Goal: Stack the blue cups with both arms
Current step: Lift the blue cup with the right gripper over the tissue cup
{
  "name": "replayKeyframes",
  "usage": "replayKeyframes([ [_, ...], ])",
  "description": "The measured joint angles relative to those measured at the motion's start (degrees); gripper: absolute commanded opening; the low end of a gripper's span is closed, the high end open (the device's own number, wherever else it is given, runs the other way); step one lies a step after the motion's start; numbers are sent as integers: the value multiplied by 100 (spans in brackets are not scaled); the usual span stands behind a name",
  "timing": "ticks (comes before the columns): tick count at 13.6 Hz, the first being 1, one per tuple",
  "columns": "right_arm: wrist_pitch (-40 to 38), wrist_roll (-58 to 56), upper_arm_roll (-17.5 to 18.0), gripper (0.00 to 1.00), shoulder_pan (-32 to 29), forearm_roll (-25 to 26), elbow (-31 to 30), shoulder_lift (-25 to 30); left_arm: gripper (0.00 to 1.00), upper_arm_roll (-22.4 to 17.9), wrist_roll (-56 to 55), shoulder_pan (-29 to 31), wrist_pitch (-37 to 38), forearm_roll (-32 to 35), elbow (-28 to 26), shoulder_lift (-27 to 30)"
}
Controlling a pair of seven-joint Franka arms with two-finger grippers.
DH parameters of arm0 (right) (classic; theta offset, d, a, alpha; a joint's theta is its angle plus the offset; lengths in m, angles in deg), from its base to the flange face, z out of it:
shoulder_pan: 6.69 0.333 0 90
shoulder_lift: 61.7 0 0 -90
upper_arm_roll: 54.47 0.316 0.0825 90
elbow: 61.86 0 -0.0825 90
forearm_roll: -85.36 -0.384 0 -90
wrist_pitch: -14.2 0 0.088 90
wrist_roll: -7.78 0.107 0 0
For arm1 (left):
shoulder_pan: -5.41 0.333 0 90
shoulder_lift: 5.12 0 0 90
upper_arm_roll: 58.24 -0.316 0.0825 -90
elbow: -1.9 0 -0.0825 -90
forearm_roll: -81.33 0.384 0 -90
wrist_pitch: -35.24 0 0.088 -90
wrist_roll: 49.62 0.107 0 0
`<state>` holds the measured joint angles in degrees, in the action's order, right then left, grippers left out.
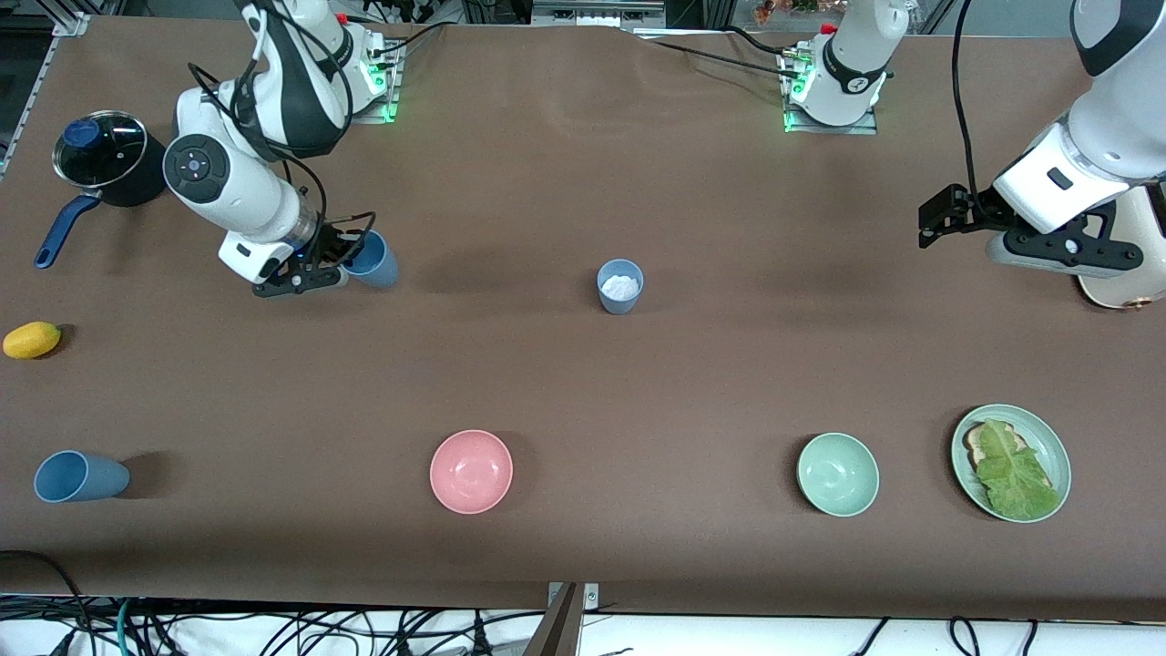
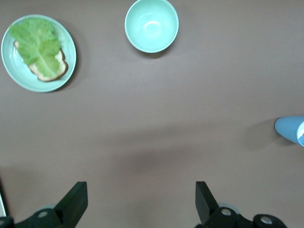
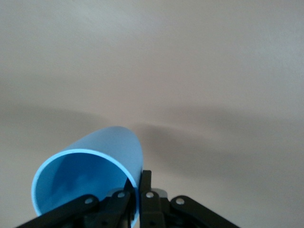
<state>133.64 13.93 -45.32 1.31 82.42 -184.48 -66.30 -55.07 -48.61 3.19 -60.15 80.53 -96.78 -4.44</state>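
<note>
My right gripper (image 1: 351,264) is shut on the rim of a sky-blue cup (image 1: 373,260), tilted, well above the table at the right arm's end; in the right wrist view the cup (image 3: 90,178) fills the lower corner with one finger inside its wall and one outside. A greyer blue cup (image 1: 620,286) with something white inside stands upright mid-table; its edge shows in the left wrist view (image 2: 290,129). Another blue cup (image 1: 80,476) lies on its side near the front camera. My left gripper (image 1: 938,221) is open and empty over the left arm's end of the table.
A pink bowl (image 1: 471,471), a pale-green bowl (image 1: 838,474) and a green plate with bread and lettuce (image 1: 1011,463) sit near the front camera. A black pot with a glass lid (image 1: 102,159) and a lemon (image 1: 32,340) are at the right arm's end.
</note>
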Motion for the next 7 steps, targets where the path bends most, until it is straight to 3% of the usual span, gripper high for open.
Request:
replayKeyframes([
  [3, -671, 1106, 41, 0, 709, -22, 1132, -429, 100, -15, -77, 9, 124, 0, 37, 36],
  [7, -775, 2903, 62, 0, 1836, -31, 2442, -1174, 100, -10, -102, 8, 124, 0, 41, 33],
])
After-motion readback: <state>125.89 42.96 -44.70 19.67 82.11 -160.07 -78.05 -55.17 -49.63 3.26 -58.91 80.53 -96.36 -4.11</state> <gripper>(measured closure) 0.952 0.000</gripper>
